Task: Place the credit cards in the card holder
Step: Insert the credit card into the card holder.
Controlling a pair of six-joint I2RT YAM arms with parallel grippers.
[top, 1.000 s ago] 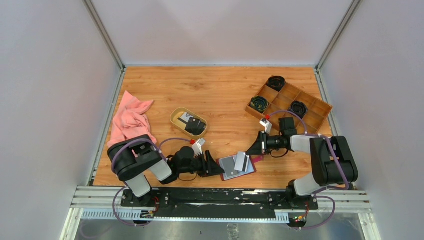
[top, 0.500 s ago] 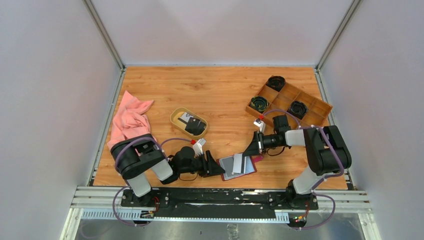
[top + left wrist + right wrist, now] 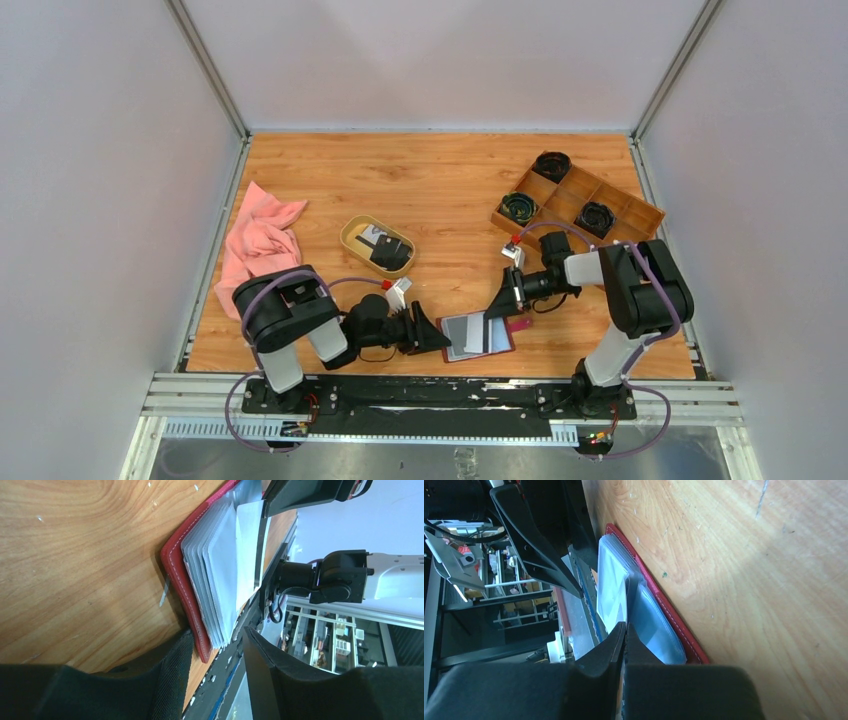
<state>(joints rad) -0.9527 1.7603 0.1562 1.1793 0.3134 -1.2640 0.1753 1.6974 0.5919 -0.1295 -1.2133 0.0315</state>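
Observation:
The dark red card holder (image 3: 492,338) lies open near the table's front edge, grey pockets up. It also shows in the left wrist view (image 3: 175,565) and the right wrist view (image 3: 664,605). My right gripper (image 3: 502,300) (image 3: 625,626) is shut on a white card (image 3: 611,587) that lies among the pockets (image 3: 247,545). My left gripper (image 3: 428,333) (image 3: 217,632) is open, its jaws on either side of the holder's left edge. More cards, one black (image 3: 391,256) and one pale (image 3: 372,237), lie in the oval tan dish (image 3: 350,232).
A brown wooden compartment tray (image 3: 620,225) with dark coiled items stands at the back right. A pink cloth (image 3: 258,240) lies at the left. The metal rail runs just in front of the holder.
My right gripper has moved left and down over the holder. The white card has gone from standing tilted above the pockets to lying nearly flat among them. The left gripper has stayed put.

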